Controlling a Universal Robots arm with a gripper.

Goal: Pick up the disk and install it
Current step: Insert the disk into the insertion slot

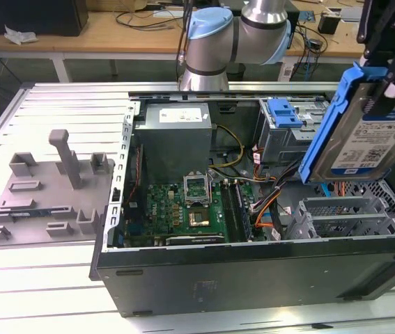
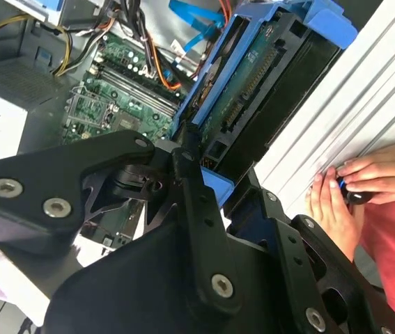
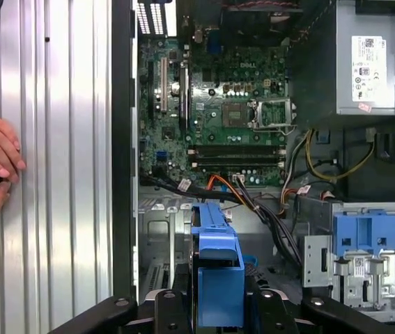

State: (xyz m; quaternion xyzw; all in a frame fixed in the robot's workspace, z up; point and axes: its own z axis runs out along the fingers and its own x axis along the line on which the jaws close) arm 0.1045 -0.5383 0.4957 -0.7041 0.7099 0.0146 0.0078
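Pinched in our gripper (image 3: 218, 299), the disk (image 1: 375, 142) hangs steeply tilted, the drive cage (image 1: 281, 142) just to the exterior view's left.

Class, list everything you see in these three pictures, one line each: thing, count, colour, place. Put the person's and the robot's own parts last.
table: one, silver, slatted, under everything
computer case: one, black, open, lying on the table
disk: one, silver in a blue carrier rail, held above the case, exterior view's right
motherboard: one, green, inside the case
power supply: one, grey, inside the case
latch piece: one, blue, atop the drive cage
plastic fixture: one, grey, on the table, exterior view's left
hands: two, on the table beside the case
arm: one, silver with blue cap, behind the case
claw: one, black, shut on the disk
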